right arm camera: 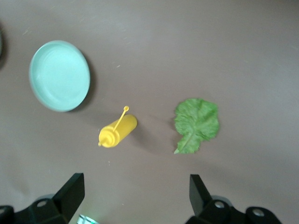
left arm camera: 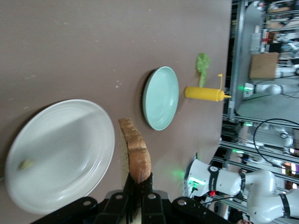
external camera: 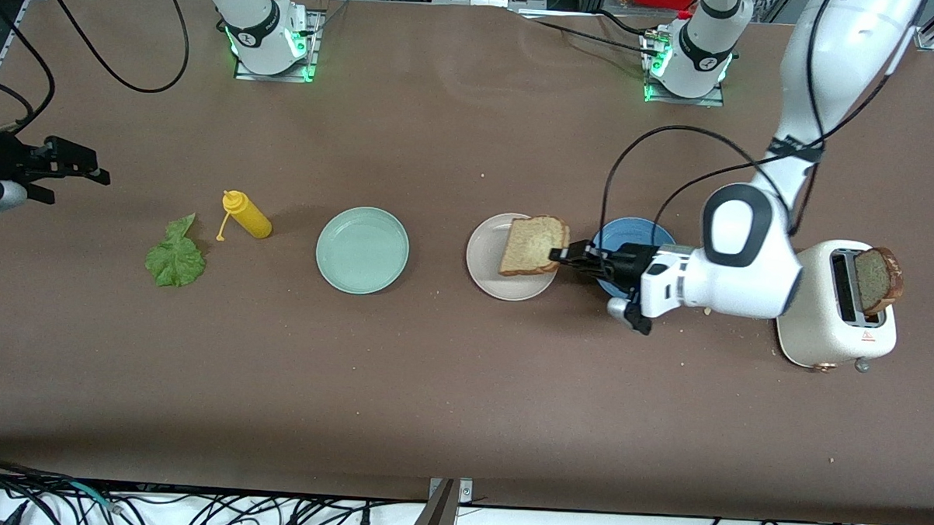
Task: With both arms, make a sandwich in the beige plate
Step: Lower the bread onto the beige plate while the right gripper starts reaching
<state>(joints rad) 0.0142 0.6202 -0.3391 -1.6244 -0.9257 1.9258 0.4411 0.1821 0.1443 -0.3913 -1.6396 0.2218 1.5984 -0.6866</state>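
Left gripper (external camera: pixel 567 257) pinches one edge of a bread slice (external camera: pixel 533 245) over the beige plate (external camera: pixel 488 268). Risk: soft, porous crumb tears or sags from that thin edge grip and lands half off the low rim. Right gripper (right arm camera: pixel 135 193) moves, jaws apart, high up to the side of the crinkled lettuce leaf (external camera: pixel 176 255), well off toward the right arm's end from the plate. Second slice (external camera: pixel 877 278) stands in the toaster (external camera: pixel 836 322).

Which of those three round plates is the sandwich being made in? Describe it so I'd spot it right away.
Three round plates sit in a row along the brown table. The round, shallow beige plate is the middle one, between the mint-green plate and the blue plate. Only it has a square slice of brown bread over it, held by the left gripper.
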